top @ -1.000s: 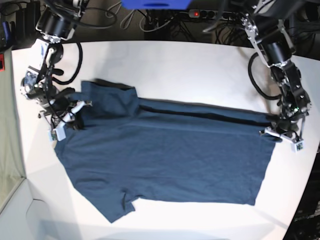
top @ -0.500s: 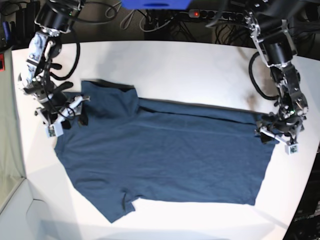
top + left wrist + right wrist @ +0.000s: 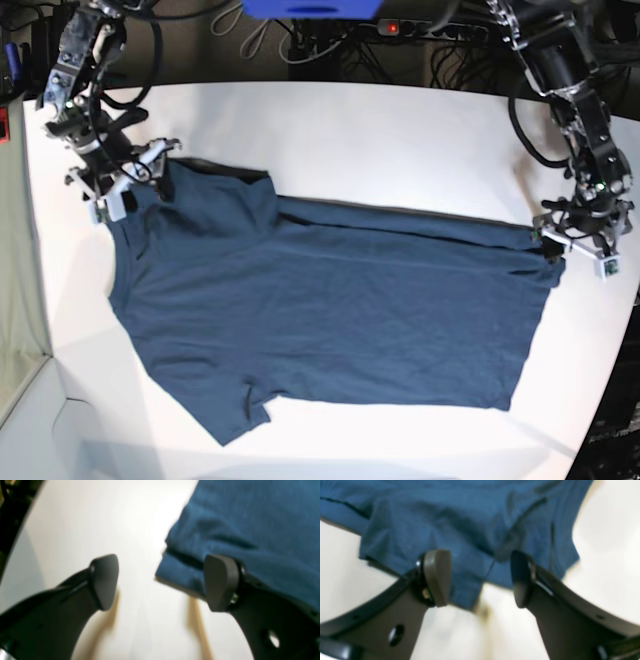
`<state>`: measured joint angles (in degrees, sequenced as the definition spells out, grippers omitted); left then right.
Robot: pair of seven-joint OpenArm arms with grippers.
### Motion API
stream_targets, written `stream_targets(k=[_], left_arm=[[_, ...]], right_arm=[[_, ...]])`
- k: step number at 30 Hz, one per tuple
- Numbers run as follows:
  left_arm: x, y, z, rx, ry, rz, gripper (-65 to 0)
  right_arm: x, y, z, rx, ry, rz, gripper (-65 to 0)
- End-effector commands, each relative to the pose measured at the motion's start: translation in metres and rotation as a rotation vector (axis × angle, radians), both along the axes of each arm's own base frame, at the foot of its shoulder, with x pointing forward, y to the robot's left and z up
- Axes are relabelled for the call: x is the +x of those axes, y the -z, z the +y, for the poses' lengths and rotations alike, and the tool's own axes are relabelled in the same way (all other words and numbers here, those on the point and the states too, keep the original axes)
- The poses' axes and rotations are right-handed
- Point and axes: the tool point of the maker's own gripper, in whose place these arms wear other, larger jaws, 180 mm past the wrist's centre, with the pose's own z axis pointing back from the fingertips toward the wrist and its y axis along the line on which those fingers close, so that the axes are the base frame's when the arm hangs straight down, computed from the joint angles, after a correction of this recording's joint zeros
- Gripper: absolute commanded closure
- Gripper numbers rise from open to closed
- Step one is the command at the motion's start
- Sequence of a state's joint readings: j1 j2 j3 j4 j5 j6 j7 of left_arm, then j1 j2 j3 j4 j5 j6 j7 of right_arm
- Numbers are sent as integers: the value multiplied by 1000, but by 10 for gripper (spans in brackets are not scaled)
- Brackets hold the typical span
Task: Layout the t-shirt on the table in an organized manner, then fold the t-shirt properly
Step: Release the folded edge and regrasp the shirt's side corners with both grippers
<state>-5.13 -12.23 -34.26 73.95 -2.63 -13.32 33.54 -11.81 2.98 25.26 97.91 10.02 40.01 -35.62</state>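
- Shirt (image 3: 330, 320) lies spread flat across the tabletop (image 3: 380, 130).
- Left gripper (image 3: 578, 248), frame right: open, holding nothing.
- Right gripper (image 3: 128, 190), upper left: open, empty.

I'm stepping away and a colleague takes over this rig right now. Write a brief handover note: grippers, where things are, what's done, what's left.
Left gripper: open, holding nothing, at the hem corner of the dark navy-blue cloth t-shirt.
Right gripper: open, empty, above the shirt's collar-end edge.
The shirt lies spread on the matte white table, its far long edge turned over onto the body, one sleeve pointing at the near edge.
Done: shirt laid out, first fold seemingly in.
Left: remaining folds.
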Motion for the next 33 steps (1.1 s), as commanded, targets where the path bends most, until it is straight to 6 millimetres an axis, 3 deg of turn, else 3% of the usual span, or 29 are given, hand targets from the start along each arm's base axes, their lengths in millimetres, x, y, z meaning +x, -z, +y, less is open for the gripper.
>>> stream_targets(k=[1,8,14,19,29,31,33], left_arm=[[3,-6,7,12,-6,-17,-514],[-3,10,11,-4,-12,28,-514],[3,15,12,-24,-20,38,-513],[6,12,11,-23,-16,31,-513],[24,20,-25,15,127,75,-511],[25,21,-30,19,143,81,-486],[26,21,-31,20,148,82,-418]], right_arm=[[8,-13,2,16,3,-56,-381],[6,-14,-8,12,38,-56,-381],[3,-15,-22,3,79,-58,-381],[3,-14,-23,0,78,-55,-381],[2,-14,-23,-4,78,-52,-381],[2,-14,-23,-4,78,-53,-381],[2,-14,-25,-7,82,-53,-381]])
